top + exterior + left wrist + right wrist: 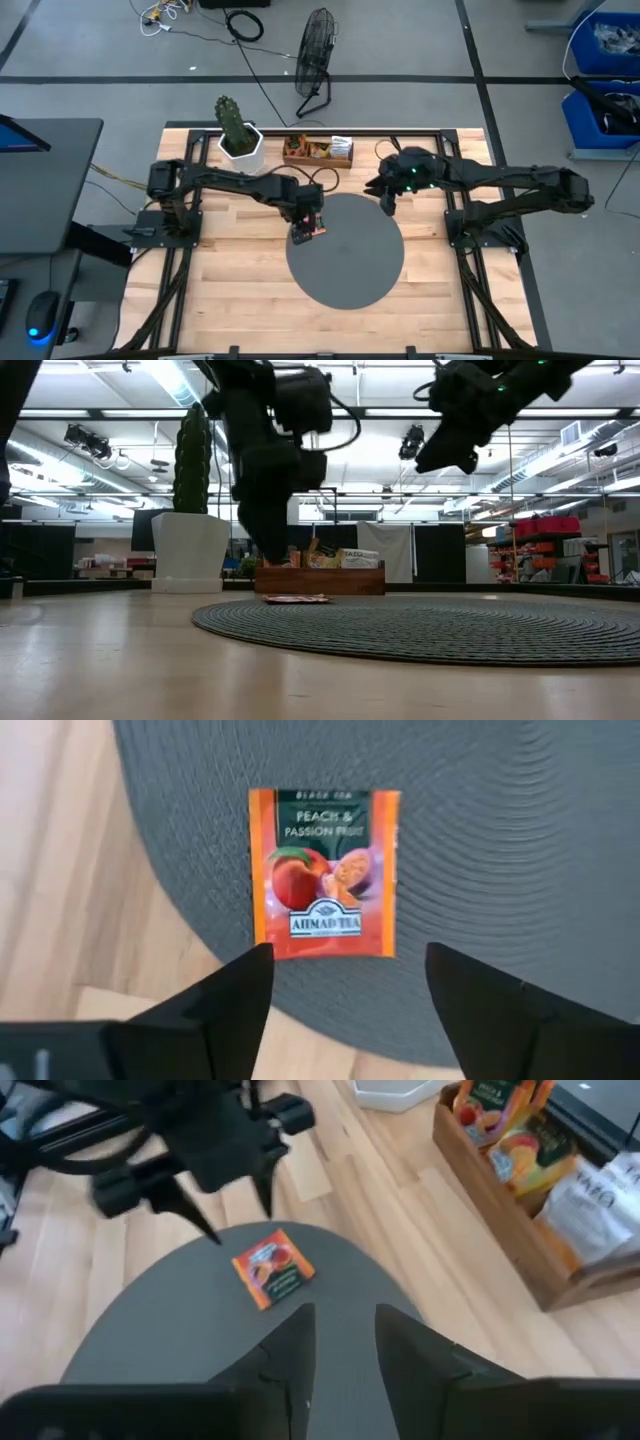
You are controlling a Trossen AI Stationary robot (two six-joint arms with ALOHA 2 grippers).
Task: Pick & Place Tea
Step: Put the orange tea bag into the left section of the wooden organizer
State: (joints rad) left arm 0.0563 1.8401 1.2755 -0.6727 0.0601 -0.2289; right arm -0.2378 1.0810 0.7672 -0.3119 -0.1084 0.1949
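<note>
One orange tea sachet (323, 870) lies flat, label up, on the left edge of the grey disc (350, 265). It also shows in the high view (309, 232) and the low view (296, 599). My left gripper (345, 975) hangs open just above the sachet, pointing steeply down, with one finger on either side of the sachet's near edge and clear of it. My right gripper (345, 1342) hovers over the disc's far right part (388, 200). Its fingers stand a little apart with nothing between them. More tea sachets (520, 1140) stand in the wooden tray (318, 157).
A white pot with a cactus (240, 140) stands at the far left, beside the wooden tray at the far edge. Bare wooden tabletop (230, 290) lies around the disc toward the near edge. A black frame rail (470, 240) runs along the table's right side.
</note>
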